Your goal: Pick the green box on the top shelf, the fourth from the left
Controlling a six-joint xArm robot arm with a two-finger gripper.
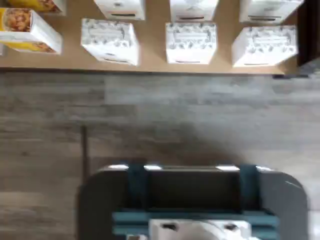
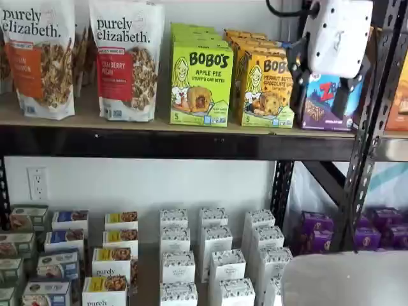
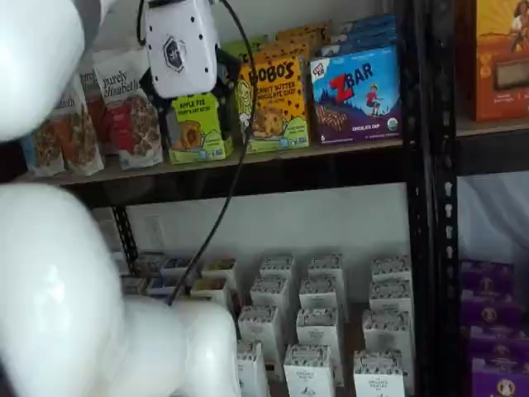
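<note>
The green box (image 2: 201, 83) stands upright on the top shelf (image 2: 159, 145), between a purely elizabeth bag and a yellow-orange Bobo's carton (image 2: 266, 89). More green cartons stand in a row behind it. My gripper (image 2: 322, 92) hangs in front of the shelf with its white body up and its black fingers apart, open and holding nothing. In a shelf view the gripper (image 3: 192, 93) covers the upper part of the green box (image 3: 198, 131) and stands off from it. The wrist view shows neither the gripper nor the green box.
A blue ZBAR box (image 3: 357, 93) stands right of the Bobo's cartons, next to a black upright (image 2: 370, 121). White cartons (image 2: 213, 255) fill the lower shelf (image 1: 150, 62). In the wrist view, grey wood floor (image 1: 160, 115) and the dark teal-bracketed mount (image 1: 192, 200) show.
</note>
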